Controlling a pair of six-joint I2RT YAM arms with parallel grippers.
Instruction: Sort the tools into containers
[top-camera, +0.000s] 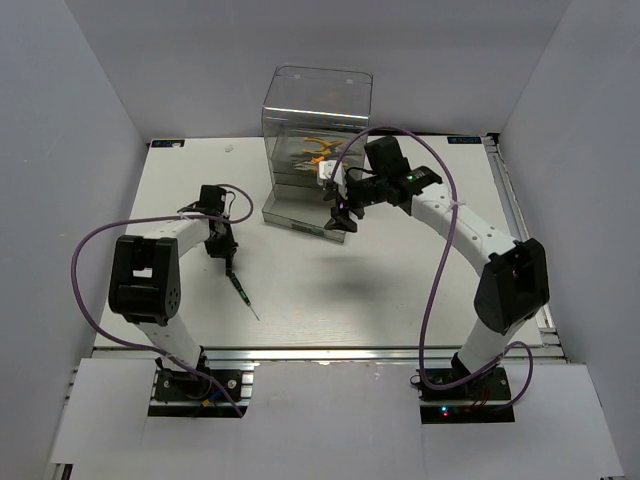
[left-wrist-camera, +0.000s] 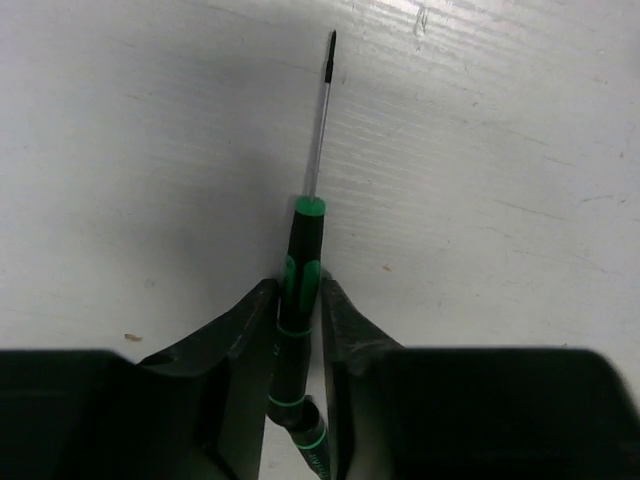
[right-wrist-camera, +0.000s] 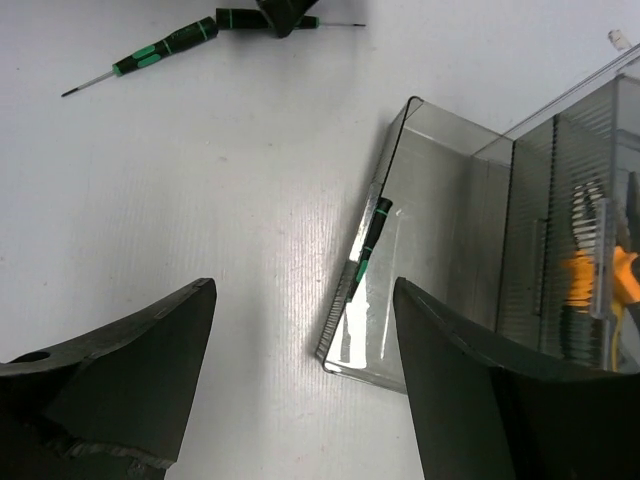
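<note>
- The left gripper (left-wrist-camera: 298, 292), low at the table (left-wrist-camera: 500, 200), pinches a screwdriver (left-wrist-camera: 304, 235) by its handle.
- The right gripper (right-wrist-camera: 300, 300) hovers with fingers spread wide, by the pulled-out drawer (right-wrist-camera: 440, 150).
- A second screwdriver (right-wrist-camera: 366, 243) lies in that drawer.
- Pliers (right-wrist-camera: 600, 275) sit inside the box (top-camera: 315, 100).

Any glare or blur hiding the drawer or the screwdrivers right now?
Right wrist: glare streaks the near wall of the open drawer, yet the screwdriver inside is readable. Left wrist: held screwdriver sharp, claw fingers underexposed. Top external: soft arm shadow on the table.
</note>
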